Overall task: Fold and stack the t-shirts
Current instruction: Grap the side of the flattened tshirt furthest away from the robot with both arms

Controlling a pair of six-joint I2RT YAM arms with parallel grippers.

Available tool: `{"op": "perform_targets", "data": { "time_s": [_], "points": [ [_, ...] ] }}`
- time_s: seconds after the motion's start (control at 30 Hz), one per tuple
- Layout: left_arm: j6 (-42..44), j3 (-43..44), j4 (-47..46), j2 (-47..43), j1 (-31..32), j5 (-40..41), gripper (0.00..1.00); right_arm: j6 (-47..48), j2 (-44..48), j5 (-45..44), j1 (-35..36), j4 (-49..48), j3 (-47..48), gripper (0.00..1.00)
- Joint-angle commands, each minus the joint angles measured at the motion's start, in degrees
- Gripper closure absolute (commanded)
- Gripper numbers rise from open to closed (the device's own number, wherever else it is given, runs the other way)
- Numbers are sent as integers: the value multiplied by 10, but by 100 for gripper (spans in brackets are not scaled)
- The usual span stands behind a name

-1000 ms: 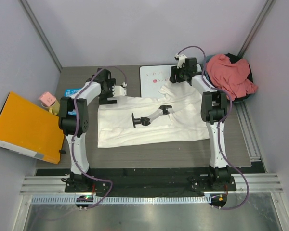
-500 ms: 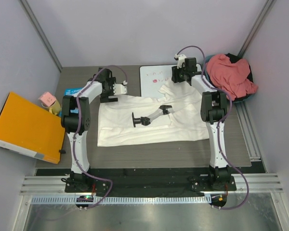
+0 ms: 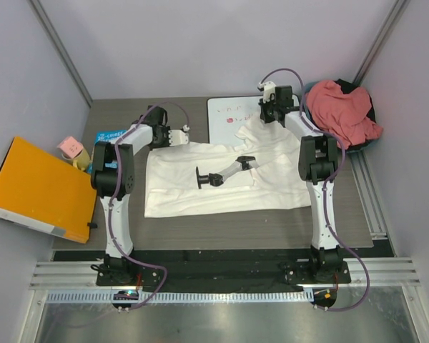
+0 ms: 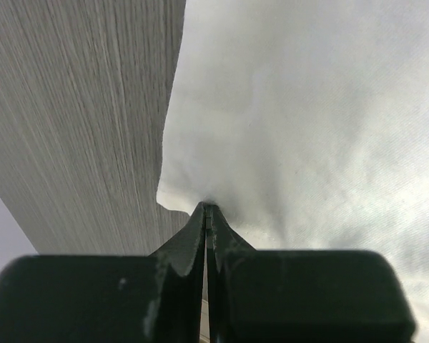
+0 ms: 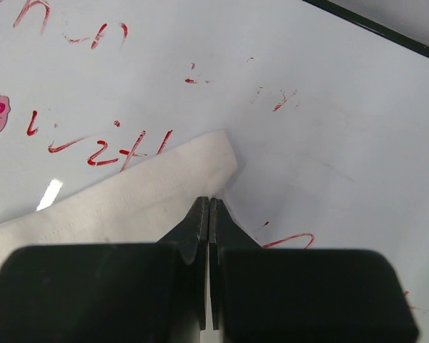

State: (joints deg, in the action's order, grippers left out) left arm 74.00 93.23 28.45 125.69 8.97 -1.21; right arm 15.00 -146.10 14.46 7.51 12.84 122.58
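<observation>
The white t-shirt [image 3: 222, 189] lies spread flat across the middle of the table. My left gripper [image 3: 180, 136] is at its far left corner, and the left wrist view shows the jaws shut on a pinch of the white cloth [image 4: 307, 128] right beside the cloth's edge. My right gripper [image 3: 274, 120] is over the whiteboard [image 3: 225, 114] at the far right. It is shut on the corner of a hemmed strip of the same shirt [image 5: 129, 200]. The salmon pink-red t-shirt [image 3: 339, 111] sits bunched in a dark basket at the far right.
A black and white handled tool [image 3: 222, 175] lies on the white shirt near its middle. An orange folder [image 3: 39, 189], a small pink box [image 3: 70, 148] and a blue item [image 3: 109, 136] lie off to the left. The whiteboard [image 5: 329, 107] carries red marks.
Both grippers have gone from open to shut on the white shirt's far edge. The left gripper has come down a little at the corner; the right one has barely moved.
</observation>
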Motion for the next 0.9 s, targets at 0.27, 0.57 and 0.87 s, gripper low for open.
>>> {"op": "perform_targets", "data": {
  "time_s": [0.27, 0.57, 0.87],
  "points": [
    [-68, -29, -83, -76, -8, -14, 100, 84, 101, -25, 1, 20, -41, 99],
    [-83, -1, -9, -91, -7, -61, 73, 104, 161, -22, 0, 16, -95, 99],
    [-61, 130, 150, 32, -31, -141, 25, 114, 187, -29, 0, 12, -134, 99]
  ]
}}
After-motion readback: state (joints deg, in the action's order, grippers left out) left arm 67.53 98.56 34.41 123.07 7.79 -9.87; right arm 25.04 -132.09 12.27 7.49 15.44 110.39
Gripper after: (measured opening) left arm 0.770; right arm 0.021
